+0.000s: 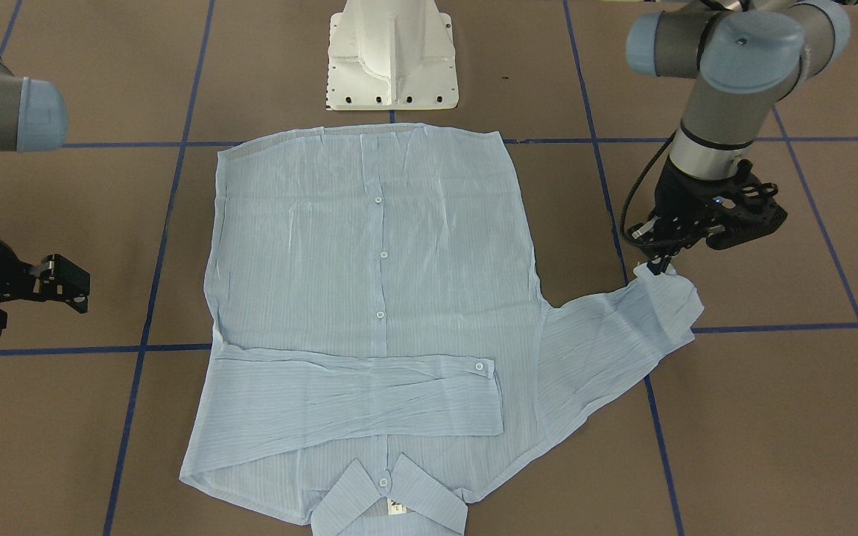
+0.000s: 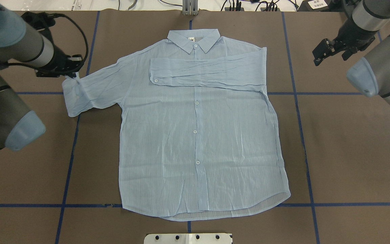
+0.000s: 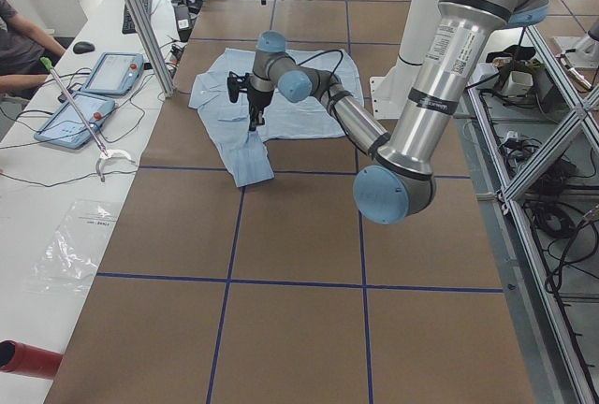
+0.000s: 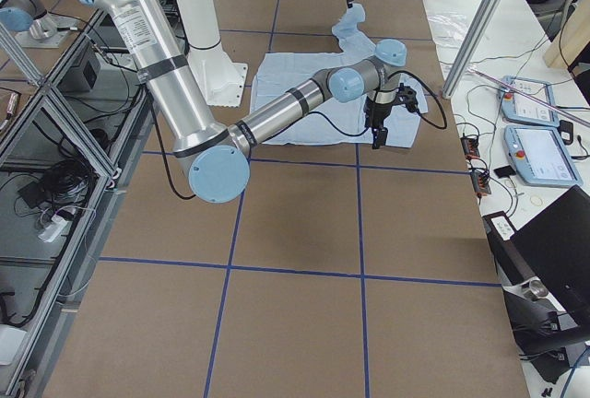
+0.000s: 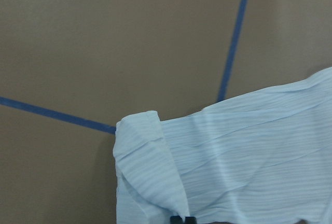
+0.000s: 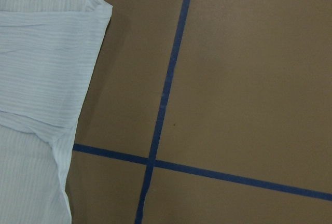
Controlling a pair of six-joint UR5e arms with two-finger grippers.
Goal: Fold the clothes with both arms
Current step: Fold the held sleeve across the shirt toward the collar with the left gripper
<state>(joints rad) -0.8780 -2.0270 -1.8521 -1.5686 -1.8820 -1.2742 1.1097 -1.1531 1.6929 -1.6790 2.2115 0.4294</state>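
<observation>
Off the shirt's (image 2: 195, 142) left side, my left gripper (image 2: 72, 77) pinches the outstretched sleeve's cuff (image 2: 71, 98). Next, I judge, it must carry that cuff across the chest, onto the 1 folded sleeve (image 2: 208, 73).

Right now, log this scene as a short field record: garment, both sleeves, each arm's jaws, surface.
garment: thin light blue striped button-up shirt, flat, buttons up, collar away from the robot
sleeve on robot's right: folded across the chest
sleeve on robot's left: stretched outward, cuff corner lifted
left arm: silver-grey jointed left arm, jaws shut on that cuff
right arm: silver-grey jointed right arm, jaws open, empty, beside the shirt
surface: brown table with blue tape grid
</observation>
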